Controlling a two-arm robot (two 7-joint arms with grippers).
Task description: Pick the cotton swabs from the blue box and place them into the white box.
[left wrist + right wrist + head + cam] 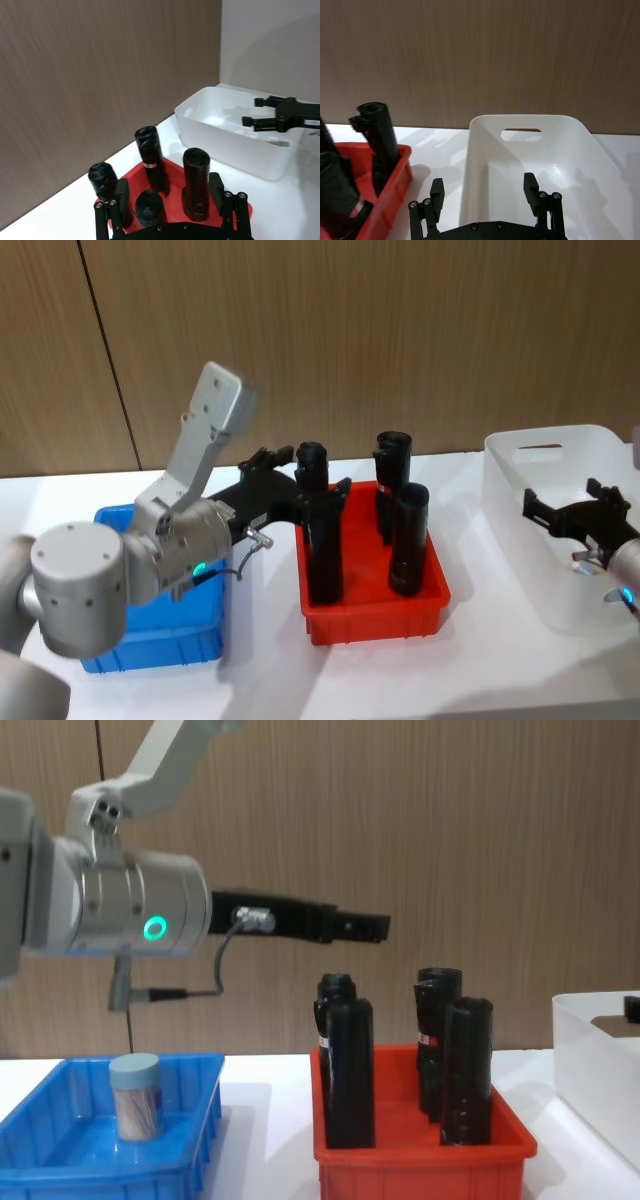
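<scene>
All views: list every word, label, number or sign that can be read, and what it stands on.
No text can be read.
Cotton swabs jar in the blue box: any label too blurred to read.
Black bottles: pale band, no legible print.
Right gripper: white tag too small to read.

Remote desk, live: my left arm reaches forward with its upper link angled up behind and a green light glowing on the wrist housing. The left gripper lies level and points straight ahead, its two black fingers spread wide. A thin cable loops just behind them. My right gripper points forward too, its fingertips parted equally wide, with a blue-green lamp lit on the wrist behind them.
</scene>
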